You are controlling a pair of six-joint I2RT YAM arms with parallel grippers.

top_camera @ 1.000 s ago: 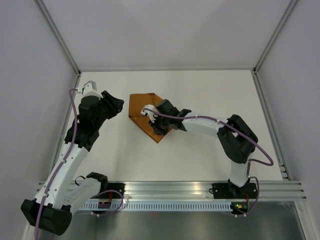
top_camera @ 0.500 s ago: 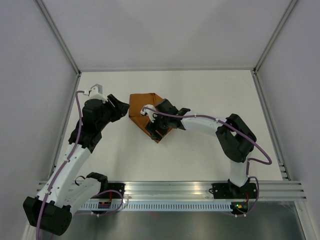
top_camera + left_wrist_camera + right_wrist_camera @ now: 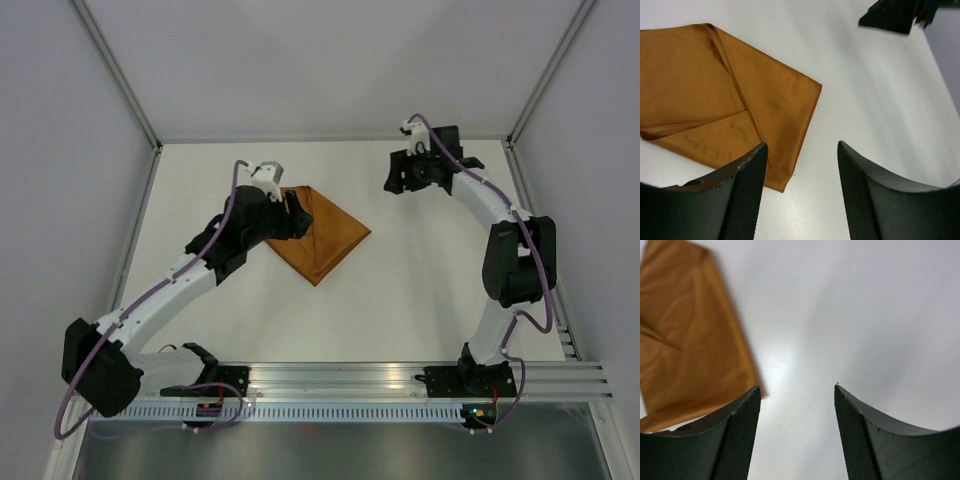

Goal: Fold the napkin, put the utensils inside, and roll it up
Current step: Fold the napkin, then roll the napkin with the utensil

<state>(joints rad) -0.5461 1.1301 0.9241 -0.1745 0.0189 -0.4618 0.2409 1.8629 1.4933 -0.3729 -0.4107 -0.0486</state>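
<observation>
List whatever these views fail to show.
- Utensils: seen in no view; whether the folded napkin covers them cannot be told.
- Napkin's left corner: top view, under the left gripper.
- Napkin's near edge: left wrist view, behind a finger; left part cut by the frame.
- Napkin: right wrist view, blurred, cut by the left edge.

From above, the left gripper [image 3: 296, 212] sits over the far-left corner of the napkin [image 3: 325, 240], so that corner is out of sight. In the left wrist view the cloth runs off the left edge, and its near side slips behind a finger [image 3: 742, 200]. The right arm [image 3: 895, 17] is only a dark scrap there, cut by the top edge. The right wrist view shows the cloth blurred, and cropped at the top and left.
</observation>
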